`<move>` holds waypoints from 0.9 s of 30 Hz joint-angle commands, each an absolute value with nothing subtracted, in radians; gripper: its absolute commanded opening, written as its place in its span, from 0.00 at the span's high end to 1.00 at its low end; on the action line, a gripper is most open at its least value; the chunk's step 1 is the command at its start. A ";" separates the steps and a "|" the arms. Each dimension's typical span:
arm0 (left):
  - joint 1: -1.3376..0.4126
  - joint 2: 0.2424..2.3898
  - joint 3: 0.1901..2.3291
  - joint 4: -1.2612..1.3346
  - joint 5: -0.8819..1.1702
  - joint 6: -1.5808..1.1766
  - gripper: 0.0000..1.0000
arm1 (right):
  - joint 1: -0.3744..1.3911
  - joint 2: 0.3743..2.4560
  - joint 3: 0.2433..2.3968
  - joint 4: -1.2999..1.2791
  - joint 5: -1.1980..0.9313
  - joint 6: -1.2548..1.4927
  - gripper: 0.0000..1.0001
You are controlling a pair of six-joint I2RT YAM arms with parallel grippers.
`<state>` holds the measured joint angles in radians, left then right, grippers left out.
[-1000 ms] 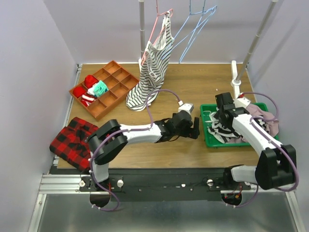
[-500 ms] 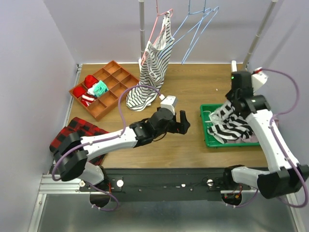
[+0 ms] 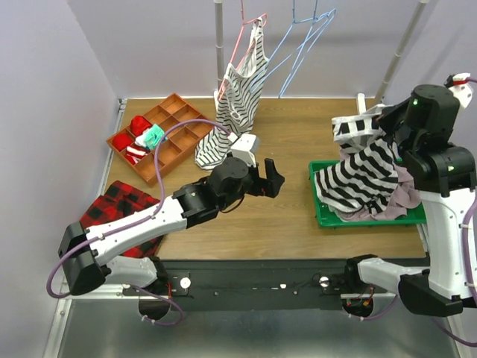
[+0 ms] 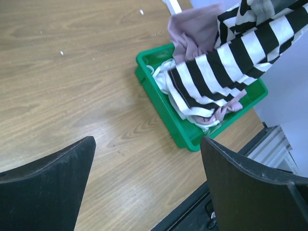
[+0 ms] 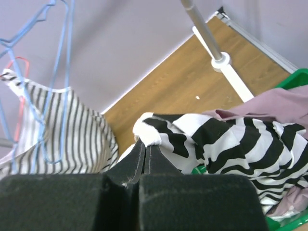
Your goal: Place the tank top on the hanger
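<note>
Wooden bench fills the overhead view, with a green tray at its right edge, toward the front corner. The tank top, boldly striped in black and white, hangs above that tray. The right jaws are pinched shut on a fold of cloth near its upper edge. Its lower part drapes down into the tray against a mauve garment. The hanger, thin light-blue wire, hangs above the bench's back edge, well apart from the tank top and beside a finer-striped top. The left jaws stand wide open and empty over the middle of the bench, facing the tray.

Expect the tank top to handle as light, limp cloth. It will sag, fold and swing from whatever point you pinch, and it will not hold an opening by itself. The mauve garment may cling and ride up with it. A grip on one bunch leaves the straps hard to find. You would likely do better with a shoulder strap or the neckline edge held on each side, spread so the wire can pass through. The hanger looks light too and may swing if nudged.
</note>
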<state>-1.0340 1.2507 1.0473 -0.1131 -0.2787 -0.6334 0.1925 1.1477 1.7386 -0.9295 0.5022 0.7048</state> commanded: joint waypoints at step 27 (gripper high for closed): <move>-0.945 0.788 1.025 -0.385 -0.609 -0.621 0.01 | 0.383 1.209 1.609 -0.460 -0.557 0.842 0.99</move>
<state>-0.9512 0.7990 1.0634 -0.3252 -0.5465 -0.6006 0.3206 1.3464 1.8763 -0.5579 -0.4671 0.8932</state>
